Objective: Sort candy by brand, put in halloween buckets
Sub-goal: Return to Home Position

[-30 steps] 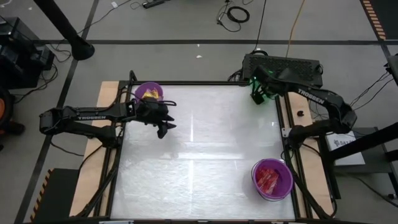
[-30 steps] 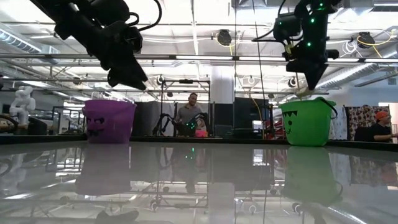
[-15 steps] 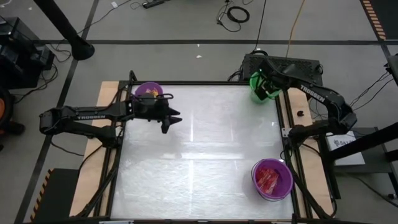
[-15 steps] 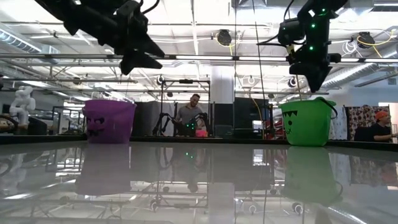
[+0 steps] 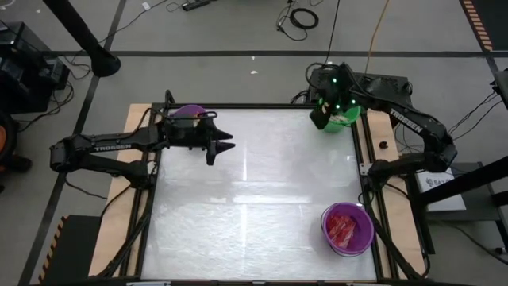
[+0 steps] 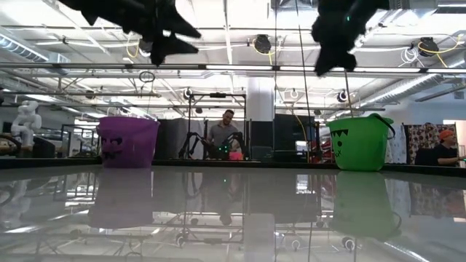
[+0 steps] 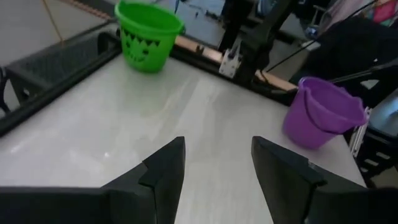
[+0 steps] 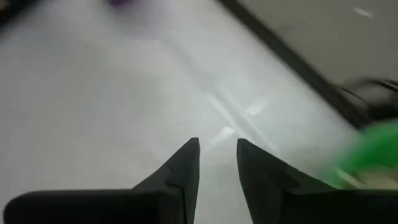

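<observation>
A: The high camera hangs overhead, staring straight down on the whole table (image 5: 246, 199), both arms in frame.
B: And the low one sits at tabletop height, looking level across into the room — it shares the green bucket (image 6: 359, 143) with the overhead.
A: Left wrist camera looks out past the left gripper (image 7: 217, 143), across the surface, catching that same green bucket and a purple bucket (image 7: 320, 115).
B: Right wrist camera sits close, tilted down at the tabletop — green at its edge.
</observation>
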You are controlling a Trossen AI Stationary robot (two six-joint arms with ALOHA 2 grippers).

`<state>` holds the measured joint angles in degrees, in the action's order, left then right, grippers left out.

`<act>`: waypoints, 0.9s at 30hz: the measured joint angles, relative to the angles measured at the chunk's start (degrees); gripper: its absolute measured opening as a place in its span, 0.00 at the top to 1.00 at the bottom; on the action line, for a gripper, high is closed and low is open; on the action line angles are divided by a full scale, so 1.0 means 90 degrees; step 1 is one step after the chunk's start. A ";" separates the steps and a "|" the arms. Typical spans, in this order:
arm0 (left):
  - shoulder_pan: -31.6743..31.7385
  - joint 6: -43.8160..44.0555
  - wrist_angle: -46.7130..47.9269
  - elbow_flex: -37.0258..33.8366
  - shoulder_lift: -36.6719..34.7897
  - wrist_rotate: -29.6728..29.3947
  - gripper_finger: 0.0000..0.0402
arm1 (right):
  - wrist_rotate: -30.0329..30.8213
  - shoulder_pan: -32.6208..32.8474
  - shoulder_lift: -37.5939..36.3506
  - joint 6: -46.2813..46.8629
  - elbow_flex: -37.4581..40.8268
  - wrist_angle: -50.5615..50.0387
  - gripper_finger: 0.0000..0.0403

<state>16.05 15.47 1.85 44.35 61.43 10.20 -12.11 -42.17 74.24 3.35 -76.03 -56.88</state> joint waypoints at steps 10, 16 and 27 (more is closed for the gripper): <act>0.0002 -0.0099 0.0768 0.0204 -0.1233 -0.0331 0.52 | -0.0183 0.1786 -0.1303 0.0672 0.0417 0.0850 0.84; 0.0005 -0.0439 0.1827 0.0199 -0.2409 -0.1567 0.52 | -0.0116 0.2322 -0.2921 0.0801 0.2365 0.3258 0.95; 0.0005 0.0233 0.1764 -0.0986 -0.4081 -0.2102 0.52 | -0.0144 0.1935 -0.5152 0.1907 0.5560 0.6163 1.00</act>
<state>16.10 17.57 17.73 35.48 24.70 -8.72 -13.40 -24.75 27.87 20.51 -26.00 -1.41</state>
